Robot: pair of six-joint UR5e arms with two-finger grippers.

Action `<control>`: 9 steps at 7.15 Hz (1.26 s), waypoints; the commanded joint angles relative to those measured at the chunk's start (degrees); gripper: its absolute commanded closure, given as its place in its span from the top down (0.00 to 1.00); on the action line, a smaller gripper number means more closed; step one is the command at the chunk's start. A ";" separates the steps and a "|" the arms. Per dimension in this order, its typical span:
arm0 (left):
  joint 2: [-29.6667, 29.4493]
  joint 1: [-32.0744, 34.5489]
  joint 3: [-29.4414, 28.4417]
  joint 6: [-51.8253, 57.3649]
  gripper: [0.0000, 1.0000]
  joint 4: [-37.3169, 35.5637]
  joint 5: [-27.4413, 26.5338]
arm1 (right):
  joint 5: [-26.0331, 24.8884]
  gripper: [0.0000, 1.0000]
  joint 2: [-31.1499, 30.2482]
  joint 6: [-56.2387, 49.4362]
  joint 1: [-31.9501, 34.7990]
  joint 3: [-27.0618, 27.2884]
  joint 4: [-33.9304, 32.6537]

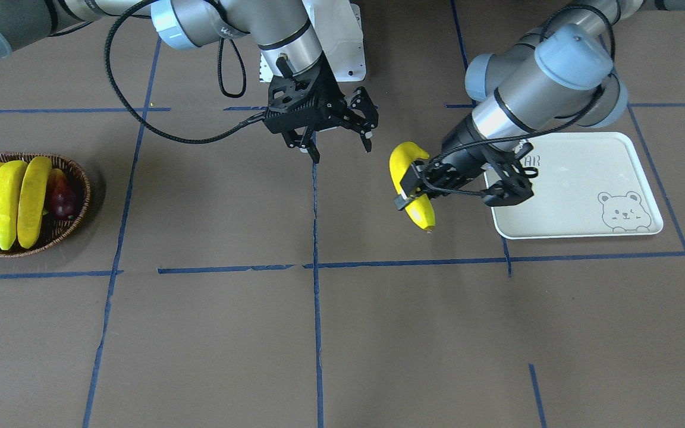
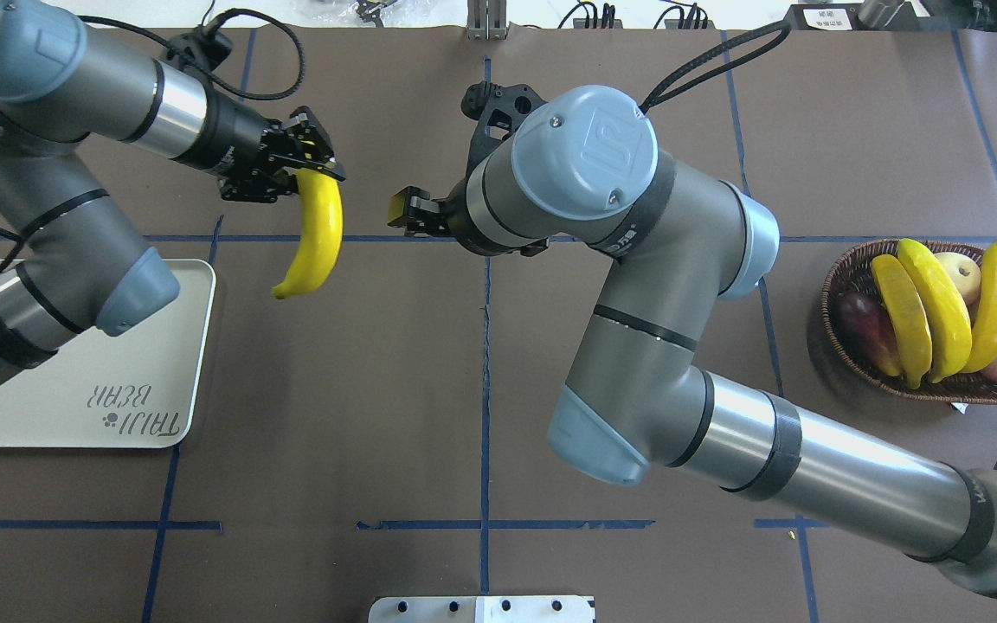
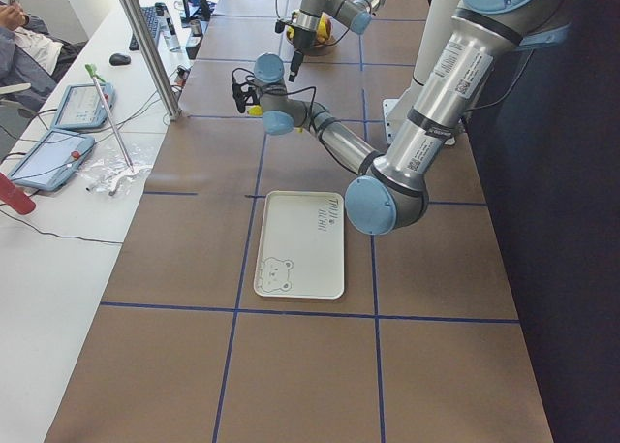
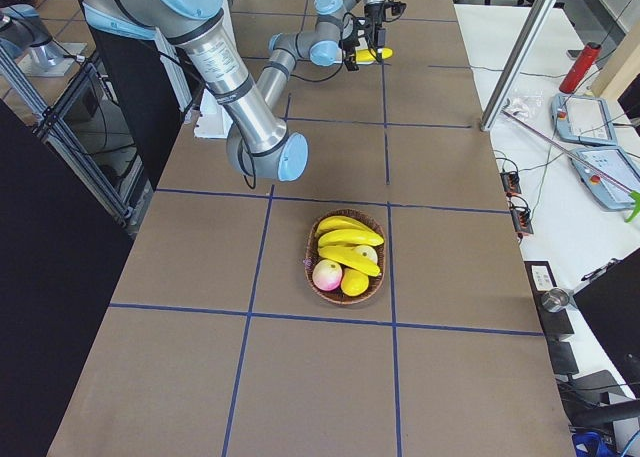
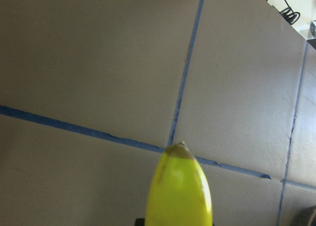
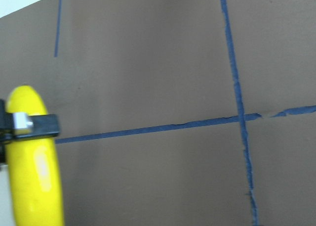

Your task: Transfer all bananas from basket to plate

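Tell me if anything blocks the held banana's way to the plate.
Nothing visible does. The banana hangs in the jaws of the left gripper just off the plate, only bare table between them. The plate's visible surface holds nothing, and the open right gripper sits on the banana's far side.

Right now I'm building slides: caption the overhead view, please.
Left tool holds one banana near the plate; three bananas lie in the basket.
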State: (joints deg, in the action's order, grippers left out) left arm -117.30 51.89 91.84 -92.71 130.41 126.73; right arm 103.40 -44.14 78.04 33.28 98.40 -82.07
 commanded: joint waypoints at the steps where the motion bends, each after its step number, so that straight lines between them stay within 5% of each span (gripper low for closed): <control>1: 9.23 4.08 0.18 1.64 0.00 -0.42 0.19 | 6.77 1.00 -0.95 -8.13 5.88 0.04 -11.74; 5: 27.79 8.14 -1.31 23.77 0.01 -0.69 1.16 | 20.23 1.00 -11.90 -29.30 20.65 1.35 -14.87; 8: 31.16 8.22 -4.37 32.98 0.08 -0.34 0.63 | 21.66 1.00 -16.06 -37.08 25.42 2.32 -14.96; 9: 31.17 8.14 -5.26 33.82 0.30 -0.07 0.63 | 21.67 1.00 -16.33 -37.26 25.60 2.41 -14.96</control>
State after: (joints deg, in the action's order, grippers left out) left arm -86.64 60.05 88.11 -61.99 130.04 127.46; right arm 124.71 -59.68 41.88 58.13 100.71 -97.02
